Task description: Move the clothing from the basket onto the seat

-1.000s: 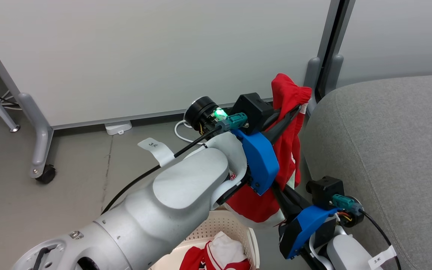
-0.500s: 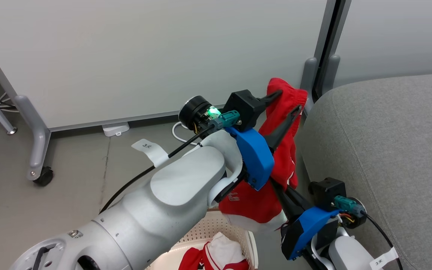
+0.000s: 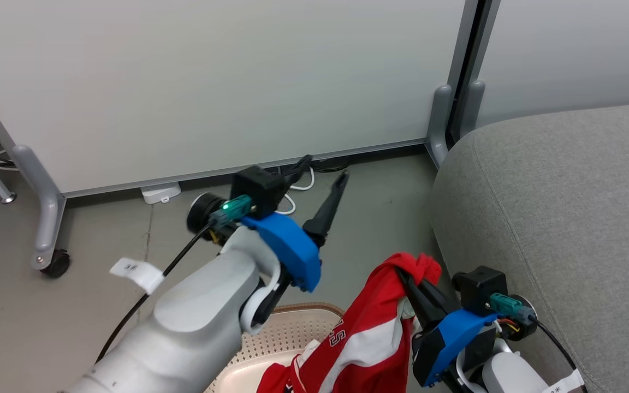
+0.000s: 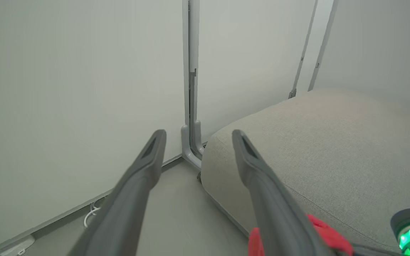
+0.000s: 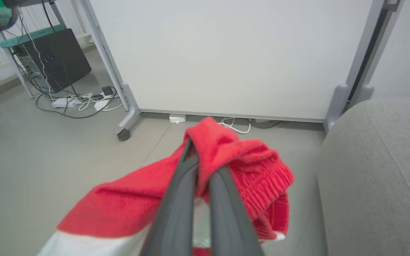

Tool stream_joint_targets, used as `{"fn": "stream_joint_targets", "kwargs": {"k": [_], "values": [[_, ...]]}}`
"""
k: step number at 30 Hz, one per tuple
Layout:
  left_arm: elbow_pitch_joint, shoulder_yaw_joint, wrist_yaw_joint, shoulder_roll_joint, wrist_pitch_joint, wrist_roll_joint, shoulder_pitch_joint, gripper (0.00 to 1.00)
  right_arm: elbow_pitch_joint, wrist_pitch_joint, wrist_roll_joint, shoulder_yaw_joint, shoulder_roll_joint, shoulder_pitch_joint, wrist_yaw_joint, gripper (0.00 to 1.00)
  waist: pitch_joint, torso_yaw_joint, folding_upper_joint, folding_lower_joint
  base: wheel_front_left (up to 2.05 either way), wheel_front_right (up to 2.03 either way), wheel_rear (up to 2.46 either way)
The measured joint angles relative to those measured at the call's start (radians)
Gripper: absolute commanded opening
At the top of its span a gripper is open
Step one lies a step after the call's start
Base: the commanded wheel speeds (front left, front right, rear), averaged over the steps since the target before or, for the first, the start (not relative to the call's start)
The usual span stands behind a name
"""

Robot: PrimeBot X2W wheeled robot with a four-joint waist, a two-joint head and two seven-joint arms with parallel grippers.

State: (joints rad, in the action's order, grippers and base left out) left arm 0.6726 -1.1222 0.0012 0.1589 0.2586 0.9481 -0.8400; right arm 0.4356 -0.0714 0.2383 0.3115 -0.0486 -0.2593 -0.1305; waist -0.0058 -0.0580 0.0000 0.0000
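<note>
Red garment (image 3: 372, 333) with white stripes, hanging lengthwise down toward basket (image 3: 303, 310), bunched top pinched in right gripper (image 3: 402, 271) — left gripper (image 3: 325, 166) spread, empty.

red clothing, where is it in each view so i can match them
head view: clothing at lower centre, hanging from the right jaws.
left wrist view: a red scrap at the bottom edge, right of centre.
right wrist view: centre, pinched in the jaws.
shared landmark: the grey seat, on the right in all three.
</note>
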Motion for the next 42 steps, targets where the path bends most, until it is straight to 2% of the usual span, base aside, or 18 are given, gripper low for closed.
{"fn": "stream_joint_targets", "kwargs": {"k": [5,9,12,17,22,27,42], "values": [[-0.126,0.166,0.068,0.087,0.003,-0.064,0.148,1.00,-0.028,0.009,0.000,-0.012,0.000,0.014,0.000,0.00,0.006,-0.014,0.0000,0.0000,0.00,0.00,0.00],[-0.250,0.320,0.096,0.143,0.003,-0.162,0.304,1.00,-0.049,0.017,0.002,-0.017,0.000,0.025,0.000,0.00,0.012,-0.025,0.0000,0.0000,0.00,0.00,0.00],[-0.329,0.414,0.095,0.166,0.003,-0.235,0.419,1.00,-0.065,0.021,-0.009,-0.025,0.000,0.029,0.000,0.00,0.018,-0.034,0.0000,0.0000,0.00,0.00,0.00],[-0.435,0.571,0.064,0.190,0.003,-0.325,0.574,1.00,-0.098,0.029,-0.014,-0.029,0.000,0.041,0.000,0.00,0.031,-0.056,0.0000,0.0000,0.00,0.00,0.00],[-0.487,0.688,0.031,0.187,0.003,-0.389,0.715,1.00,-0.120,0.032,-0.014,-0.029,0.000,0.046,0.000,0.00,0.048,-0.090,0.0000,0.0000,0.00,0.00,0.00],[-0.514,0.780,-0.004,0.146,0.003,-0.431,0.797,1.00,-0.129,0.030,-0.012,-0.028,0.000,0.048,0.000,0.00,0.064,-0.134,0.0000,0.0000,0.00,0.00,0.00],[-0.511,0.871,-0.082,0.088,0.003,-0.539,0.824,1.00,-0.118,-0.002,0.010,-0.015,0.000,0.039,0.000,0.00,0.102,-0.343,0.0000,0.0001,0.00,0.00,0.00]]}}
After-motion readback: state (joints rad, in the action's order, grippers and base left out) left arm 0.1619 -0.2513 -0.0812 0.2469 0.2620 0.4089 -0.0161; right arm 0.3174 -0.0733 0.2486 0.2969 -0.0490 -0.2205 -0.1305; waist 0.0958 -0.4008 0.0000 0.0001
